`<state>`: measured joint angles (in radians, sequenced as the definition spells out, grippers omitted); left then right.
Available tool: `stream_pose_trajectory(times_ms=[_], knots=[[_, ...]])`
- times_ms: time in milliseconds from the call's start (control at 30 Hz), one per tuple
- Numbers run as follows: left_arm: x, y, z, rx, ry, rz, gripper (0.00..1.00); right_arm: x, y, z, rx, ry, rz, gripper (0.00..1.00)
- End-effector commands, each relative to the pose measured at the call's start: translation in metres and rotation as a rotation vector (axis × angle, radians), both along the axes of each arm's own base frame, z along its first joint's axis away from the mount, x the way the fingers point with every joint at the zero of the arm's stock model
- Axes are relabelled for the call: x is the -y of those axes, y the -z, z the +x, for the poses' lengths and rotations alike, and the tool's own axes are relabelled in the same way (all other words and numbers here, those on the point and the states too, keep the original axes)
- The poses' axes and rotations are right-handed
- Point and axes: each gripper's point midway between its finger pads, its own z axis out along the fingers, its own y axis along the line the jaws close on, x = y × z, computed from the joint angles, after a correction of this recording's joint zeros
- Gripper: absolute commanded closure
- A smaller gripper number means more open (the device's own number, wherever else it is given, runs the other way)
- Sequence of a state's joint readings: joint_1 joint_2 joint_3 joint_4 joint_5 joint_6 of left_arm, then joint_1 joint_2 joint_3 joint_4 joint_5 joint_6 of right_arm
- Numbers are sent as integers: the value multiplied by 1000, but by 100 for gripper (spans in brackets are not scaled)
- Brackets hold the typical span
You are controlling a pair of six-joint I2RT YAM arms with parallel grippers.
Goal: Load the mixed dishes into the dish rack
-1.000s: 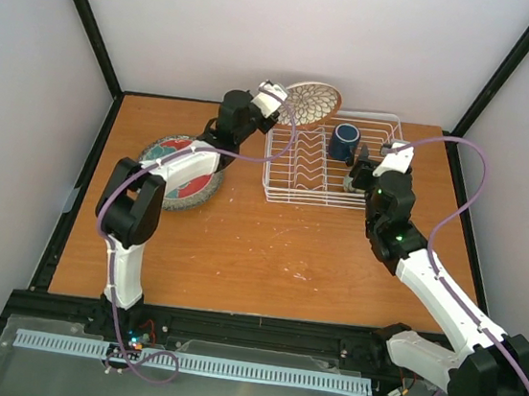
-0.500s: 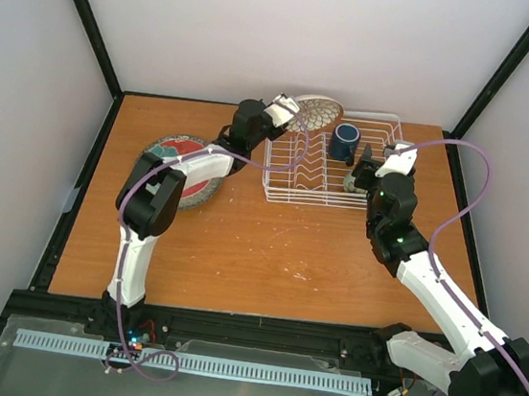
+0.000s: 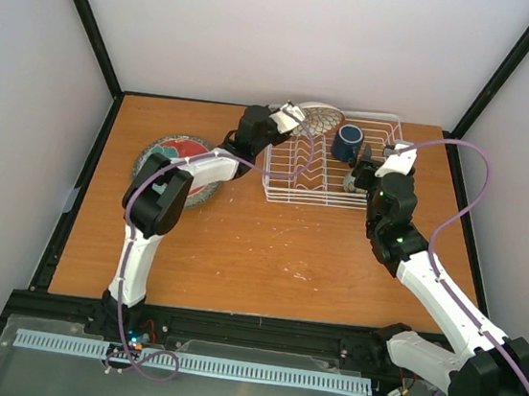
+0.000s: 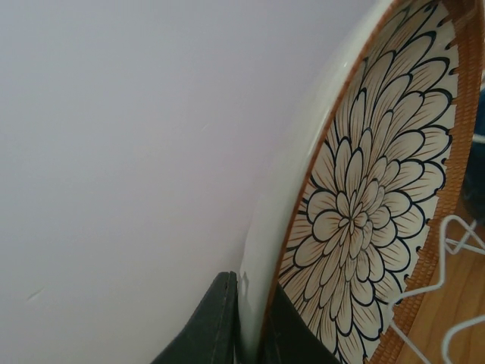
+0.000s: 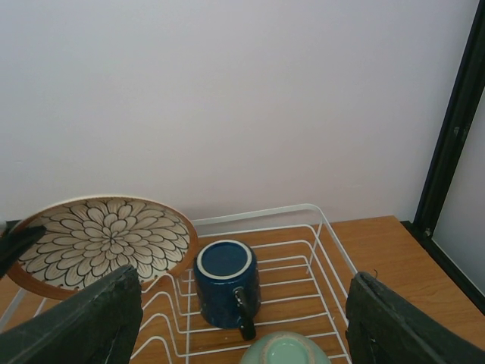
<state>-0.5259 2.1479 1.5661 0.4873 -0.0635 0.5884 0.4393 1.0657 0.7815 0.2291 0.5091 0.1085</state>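
Note:
My left gripper point(image 3: 291, 116) point(image 4: 250, 334) is shut on the rim of the petal-patterned plate point(image 3: 319, 118) point(image 4: 364, 205), one finger on each face. It holds the plate tilted on edge above the back left corner of the white wire dish rack point(image 3: 315, 180) point(image 5: 326, 227). A dark blue mug point(image 3: 348, 143) point(image 5: 226, 282) lies upside down in the rack. A pale green bowl point(image 5: 286, 351) sits just in front of it. My right gripper point(image 3: 362, 175) point(image 5: 244, 303) stands open above the rack's right part, holding nothing.
A red-rimmed teal plate point(image 3: 176, 149) lies on a speckled grey plate point(image 3: 209, 195) on the table left of the rack, partly under my left arm. The back wall stands close behind the rack. Black frame posts mark the table's corners.
My left gripper has carried the petal-patterned plate to the right and lower, over the rack's back left corner, and tipped it more on edge. The right arm has stayed still.

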Motion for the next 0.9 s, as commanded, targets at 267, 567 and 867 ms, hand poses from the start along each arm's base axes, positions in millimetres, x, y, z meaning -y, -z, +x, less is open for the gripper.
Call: stream_pose_trajectory(times_ms=[267,567,867], knots=[[21,-47,3,201,26,-38,94,1,1,2,5,13,-8,27],[13,-42,10,195,-37,-25,50,-4,4,6,-11,-4,-13,27],[6,-40,11,156,-75,-39,24,-5,4,7,-17,-10,-13,26]])
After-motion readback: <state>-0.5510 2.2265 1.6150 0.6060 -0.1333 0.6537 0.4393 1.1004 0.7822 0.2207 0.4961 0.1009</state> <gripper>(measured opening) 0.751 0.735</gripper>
